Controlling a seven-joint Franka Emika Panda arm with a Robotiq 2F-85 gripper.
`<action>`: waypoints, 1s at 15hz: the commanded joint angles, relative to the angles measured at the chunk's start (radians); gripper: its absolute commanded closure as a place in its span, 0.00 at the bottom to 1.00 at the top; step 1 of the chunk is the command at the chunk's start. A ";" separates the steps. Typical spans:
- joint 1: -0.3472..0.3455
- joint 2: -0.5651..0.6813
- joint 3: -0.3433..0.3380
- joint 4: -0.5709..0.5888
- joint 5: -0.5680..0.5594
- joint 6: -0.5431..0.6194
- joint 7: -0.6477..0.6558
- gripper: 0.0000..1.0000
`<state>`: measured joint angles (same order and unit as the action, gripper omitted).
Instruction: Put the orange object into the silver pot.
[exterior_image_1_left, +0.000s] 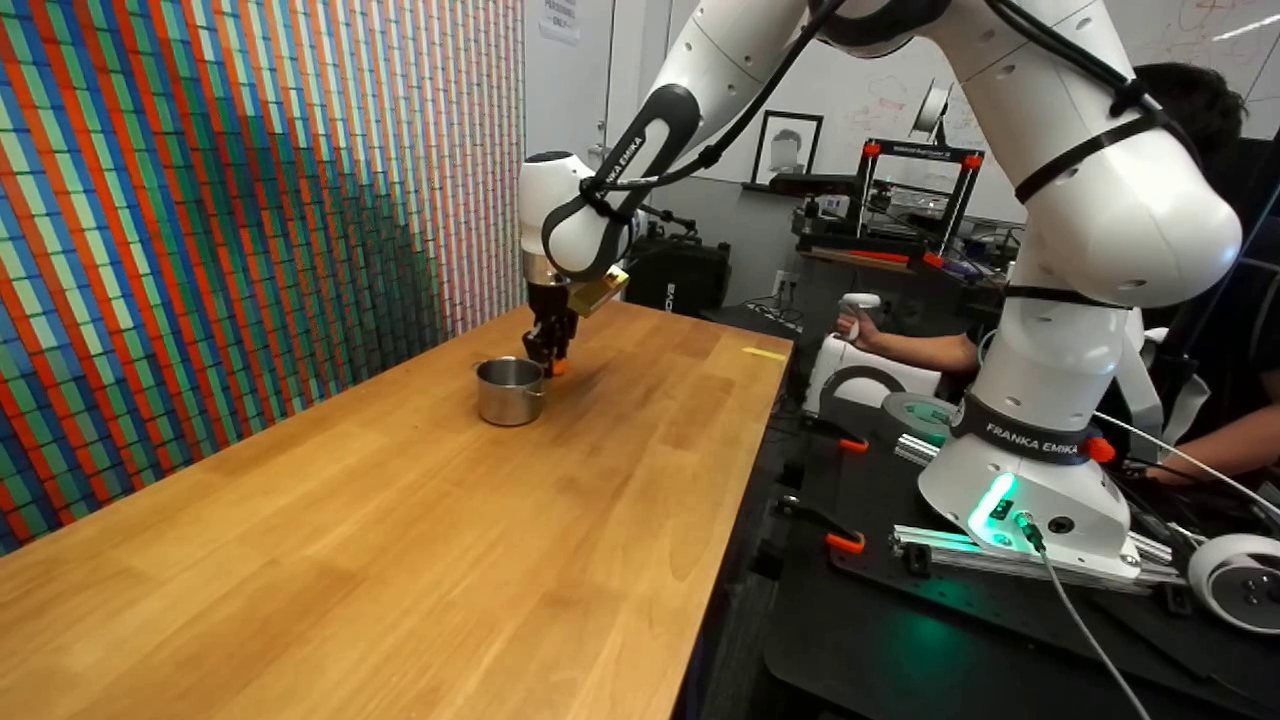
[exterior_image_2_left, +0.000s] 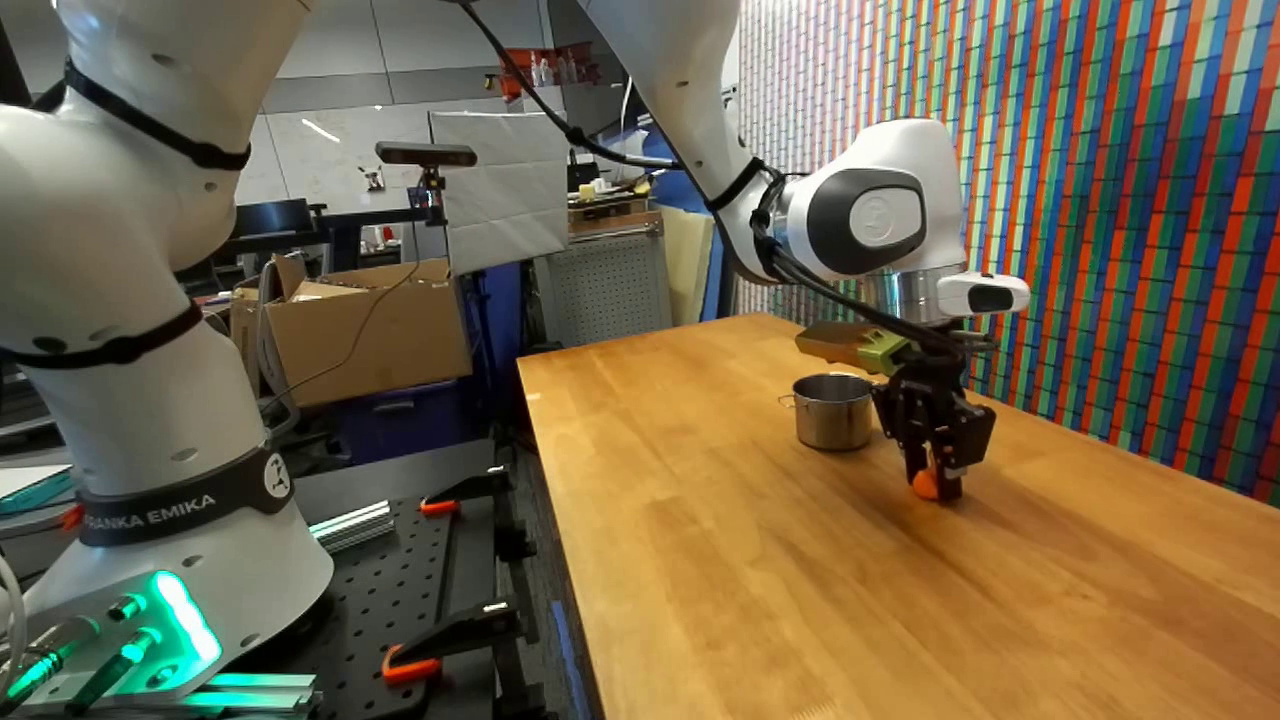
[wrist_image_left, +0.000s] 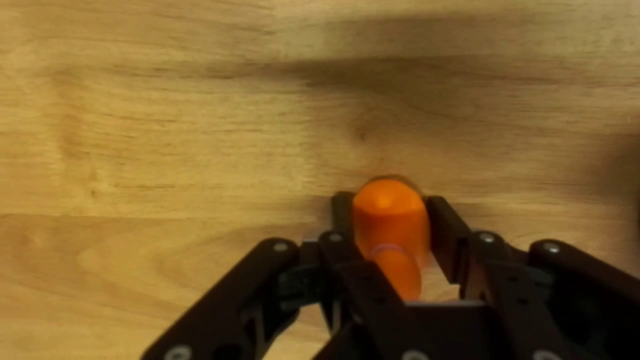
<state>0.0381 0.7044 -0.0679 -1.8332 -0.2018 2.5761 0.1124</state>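
The orange object (wrist_image_left: 391, 215) is a small, smooth, rounded piece with a narrower orange part toward the palm. My gripper (wrist_image_left: 387, 202) has one finger pad against each side of it and is shut on it. The orange object shows low between the fingertips in both exterior views (exterior_image_1_left: 560, 367) (exterior_image_2_left: 925, 486). The gripper (exterior_image_2_left: 937, 488) points down at the table; I cannot tell whether the object touches the wood. The silver pot (exterior_image_1_left: 510, 395) stands upright close beside the gripper (exterior_image_1_left: 549, 362). It also shows in an exterior view (exterior_image_2_left: 834, 415). The pot's inside bottom is hidden.
The pot has thin side handles and stands on the long wooden table (exterior_image_1_left: 420, 560). A coloured tiled wall (exterior_image_1_left: 250, 200) runs along the table's far side. Yellow tape (exterior_image_1_left: 764, 353) lies near a table edge. A cardboard box (exterior_image_2_left: 365, 330) stands beyond the table.
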 joint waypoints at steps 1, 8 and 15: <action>-0.009 -0.007 0.020 0.026 0.044 -0.024 -0.031 0.83; -0.024 -0.194 0.095 0.012 0.159 -0.208 -0.102 0.83; 0.002 -0.252 0.145 -0.005 0.238 -0.262 -0.096 0.83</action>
<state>0.0331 0.4665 0.0543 -1.8204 -0.0145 2.3184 0.0245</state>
